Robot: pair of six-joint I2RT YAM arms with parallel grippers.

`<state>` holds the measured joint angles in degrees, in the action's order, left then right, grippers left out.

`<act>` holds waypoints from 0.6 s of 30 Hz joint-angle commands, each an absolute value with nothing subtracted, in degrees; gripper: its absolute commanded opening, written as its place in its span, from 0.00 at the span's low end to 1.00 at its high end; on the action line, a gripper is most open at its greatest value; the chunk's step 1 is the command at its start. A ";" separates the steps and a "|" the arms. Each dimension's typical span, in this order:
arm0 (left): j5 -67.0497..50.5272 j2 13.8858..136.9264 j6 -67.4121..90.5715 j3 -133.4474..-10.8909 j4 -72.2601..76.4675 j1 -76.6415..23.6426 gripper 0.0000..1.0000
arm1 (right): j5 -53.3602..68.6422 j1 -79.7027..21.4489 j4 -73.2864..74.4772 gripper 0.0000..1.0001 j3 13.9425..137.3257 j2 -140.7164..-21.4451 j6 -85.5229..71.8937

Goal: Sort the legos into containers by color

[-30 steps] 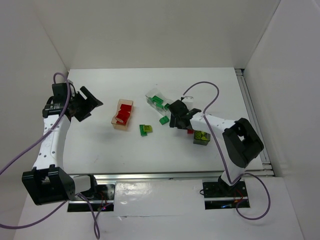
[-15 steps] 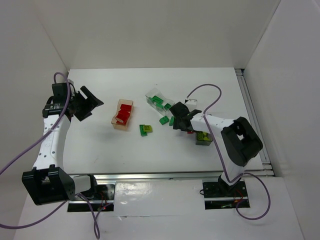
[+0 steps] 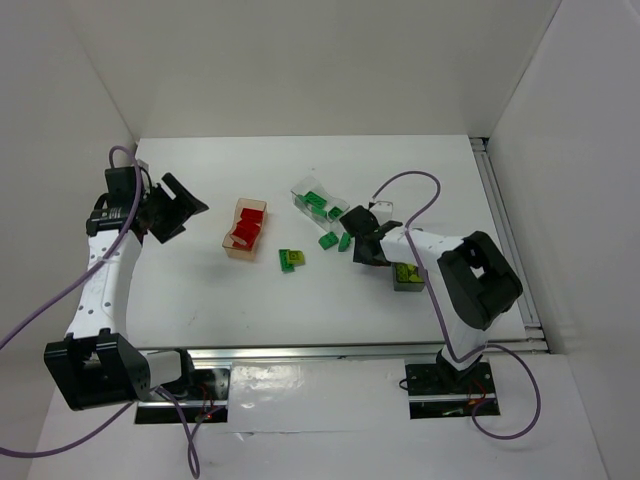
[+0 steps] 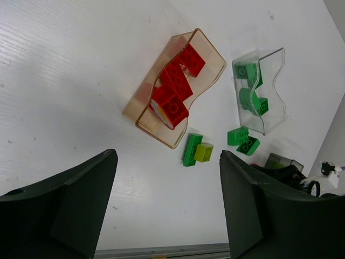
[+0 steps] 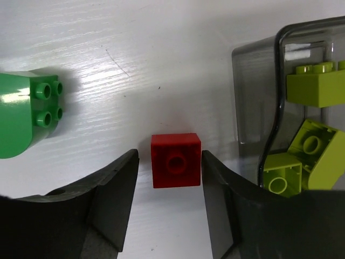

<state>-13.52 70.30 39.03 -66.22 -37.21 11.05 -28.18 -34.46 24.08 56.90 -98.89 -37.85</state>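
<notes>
Lowered since the earlier frame, the right gripper (image 5: 169, 157) was set with its jaws narrowed around 1 red lego (image 5: 176, 161) on the counter (image 5: 161, 48) beside the grey container (image 5: 253, 91). A slight gap was left, so nothing was pinched yet. The left gripper (image 3: 172, 208) was held with jaws spread and empty. The tan container (image 4: 213, 54) and clear container (image 4: 275, 81) were mostly filled. 2 loose greens (image 4: 242, 141) and a green and yellow-green pair (image 4: 197, 151) remained.

A white bench (image 3: 220, 300), faintly scuffed, is boxed in on 3 sides by a plain white left wall (image 3: 50, 120), far wall (image 3: 320, 60) and right wall (image 3: 580, 150). A metal rail (image 3: 497, 230) runs along its right edge.
</notes>
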 commanded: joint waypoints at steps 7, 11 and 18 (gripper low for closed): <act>-14.59 70.31 38.50 -65.83 -35.60 10.81 0.85 | -28.56 -38.14 22.50 0.39 62.03 -97.48 -34.02; -13.54 70.31 37.97 -65.83 -35.60 10.81 0.85 | -28.56 -41.65 22.50 0.39 65.81 -96.86 -31.82; -7.39 69.17 37.97 -66.97 -37.44 10.81 0.85 | -22.76 -45.26 18.37 0.39 76.71 -102.81 -28.48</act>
<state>-10.50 70.30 38.98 -66.19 -37.36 10.98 -24.32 -44.12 22.81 70.50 -99.50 -30.72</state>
